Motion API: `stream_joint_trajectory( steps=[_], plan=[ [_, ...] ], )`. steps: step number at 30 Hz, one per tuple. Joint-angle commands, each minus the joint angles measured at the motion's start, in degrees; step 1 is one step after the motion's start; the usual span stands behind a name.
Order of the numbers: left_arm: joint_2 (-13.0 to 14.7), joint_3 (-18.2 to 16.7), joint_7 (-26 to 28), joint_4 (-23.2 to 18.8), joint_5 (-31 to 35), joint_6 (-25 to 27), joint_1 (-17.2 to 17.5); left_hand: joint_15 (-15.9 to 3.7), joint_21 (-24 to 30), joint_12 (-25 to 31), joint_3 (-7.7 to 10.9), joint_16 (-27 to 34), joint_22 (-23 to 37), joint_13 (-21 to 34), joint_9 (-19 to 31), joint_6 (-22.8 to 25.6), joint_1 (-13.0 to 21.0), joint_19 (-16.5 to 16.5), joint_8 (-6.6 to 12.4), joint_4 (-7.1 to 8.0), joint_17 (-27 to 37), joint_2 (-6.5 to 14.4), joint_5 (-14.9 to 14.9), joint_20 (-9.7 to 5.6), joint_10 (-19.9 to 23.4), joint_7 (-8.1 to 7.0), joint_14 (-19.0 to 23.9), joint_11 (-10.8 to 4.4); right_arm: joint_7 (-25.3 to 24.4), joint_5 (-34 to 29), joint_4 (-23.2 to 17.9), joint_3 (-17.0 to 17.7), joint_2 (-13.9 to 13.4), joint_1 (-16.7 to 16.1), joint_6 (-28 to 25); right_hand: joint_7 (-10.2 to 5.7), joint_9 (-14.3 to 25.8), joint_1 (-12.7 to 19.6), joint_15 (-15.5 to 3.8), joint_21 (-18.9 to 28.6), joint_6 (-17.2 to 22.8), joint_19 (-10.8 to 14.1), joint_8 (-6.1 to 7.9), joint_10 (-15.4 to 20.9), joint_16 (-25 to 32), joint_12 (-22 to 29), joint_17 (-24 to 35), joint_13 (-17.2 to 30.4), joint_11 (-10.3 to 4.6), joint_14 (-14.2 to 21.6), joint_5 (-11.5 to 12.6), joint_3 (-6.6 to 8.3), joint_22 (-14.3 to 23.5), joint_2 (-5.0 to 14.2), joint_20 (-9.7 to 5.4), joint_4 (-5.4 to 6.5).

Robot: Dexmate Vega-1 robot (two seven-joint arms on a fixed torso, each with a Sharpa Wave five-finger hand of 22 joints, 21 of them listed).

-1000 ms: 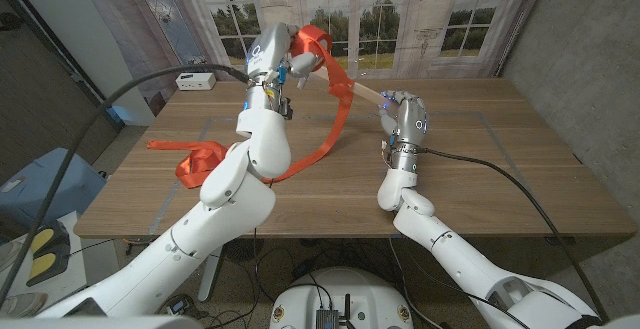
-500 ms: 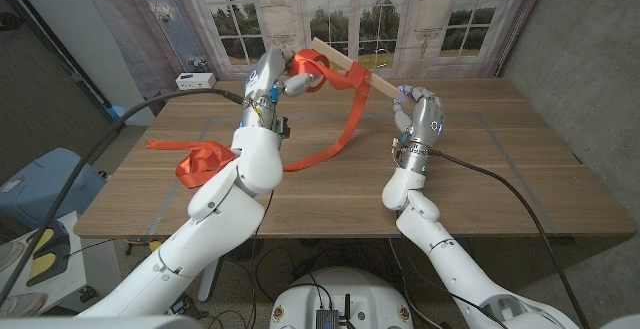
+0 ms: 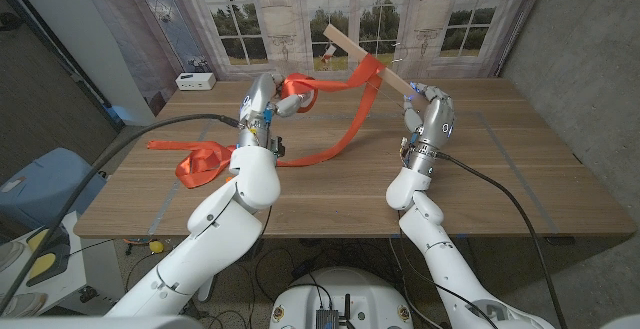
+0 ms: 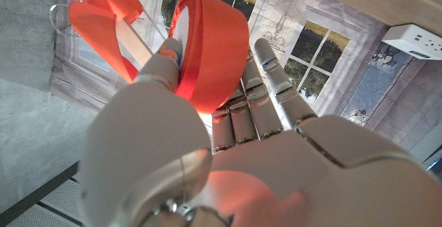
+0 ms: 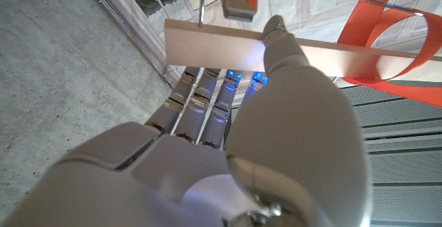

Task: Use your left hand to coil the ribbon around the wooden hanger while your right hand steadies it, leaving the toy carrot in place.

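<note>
While you work with the ribbon [image 3: 335,119] as your reference, treat it as soft and light: it will sag, twist and slide on smooth wood, so it probably needs steady tension. One orange bunch of it lies on the surface [image 3: 480,189] nearest you, beside your left arm, and a long strip runs from there up off the surface to the wooden hanger [image 3: 365,59]. Your left hand [image 3: 262,104] is raised just beside the ribbon's upper loops; in the left wrist view it holds the ribbon roll [image 4: 210,51], pinched between thumb and fingers [image 4: 266,82], the rest fairly straight. That roll looks like the best place to hold, since the loose strip would slip through.

Farther along the ribbon, your right hand [image 3: 428,119] grips the hanger's lower end. In the right wrist view its fingers [image 5: 207,92] are closed round the flat wooden bar [image 5: 228,44], thumb across it. The hanger is stiff and light, held tilted up above the surface, with the ribbon draped over it near the middle. A grip near one end may let it swing, so hold firmly. I cannot see a toy carrot.
</note>
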Motion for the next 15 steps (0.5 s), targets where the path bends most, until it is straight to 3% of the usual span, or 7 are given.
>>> stream_joint_trajectory(
  steps=[1, 6, 15],
  plan=[
    [-1.8, -3.3, 5.3, 1.9, -5.8, 0.0, 3.7, -7.46, 0.4, 0.3, 1.68, 0.5, 0.0, 10.1, 0.2, 5.5, 6.3, -0.2, 0.19, 1.37, 0.3, 6.7, 0.3, 0.22, 9.1, -3.17, 5.1, -8.55, 0.0, -3.9, 1.6, 11.1, 7.8, -0.1, 10.8, 0.96, 1.4, 5.7, -7.29, 0.5, 1.8, -0.2, 0.30, 3.0, -0.1, 0.4, 0.4, 0.4, -2.40, 0.5, 0.2, -0.02, 0.0, 6.45, -0.03, 0.35],
    [-2.6, -4.7, 6.8, 3.4, -8.3, -1.1, 4.4, -7.34, 0.6, 0.3, 1.74, 0.5, -0.1, 10.2, 0.2, 5.5, 6.3, -0.2, 0.15, 1.37, 0.3, 6.7, 0.3, 0.27, 9.2, -3.11, 5.2, -8.46, 0.0, -2.0, 2.2, 12.1, 8.3, 0.2, 14.5, 0.97, 1.4, 5.7, -7.37, 0.7, 1.8, -0.2, 0.30, 3.0, -0.3, 0.4, 0.3, 0.3, -2.30, 0.6, 0.2, -0.01, -0.1, 6.51, 0.00, 0.32],
    [-3.0, -6.1, 7.7, 5.7, -12.4, 0.0, 3.7, -7.31, 1.0, 0.2, 1.80, 0.5, -0.2, 10.2, 0.2, 5.6, 6.4, -0.3, 0.09, 1.34, 0.4, 6.7, 0.3, 0.30, 9.2, -2.91, 5.3, -8.22, 0.0, 5.1, 2.8, 9.3, 6.0, 0.2, 19.5, 1.02, 1.3, 5.8, -7.41, 1.1, 1.8, -0.2, 0.34, 3.1, -0.4, 0.4, 0.5, 0.4, -2.17, 0.7, 0.1, -0.04, -0.1, 6.53, 0.07, 0.29]
  ],
)
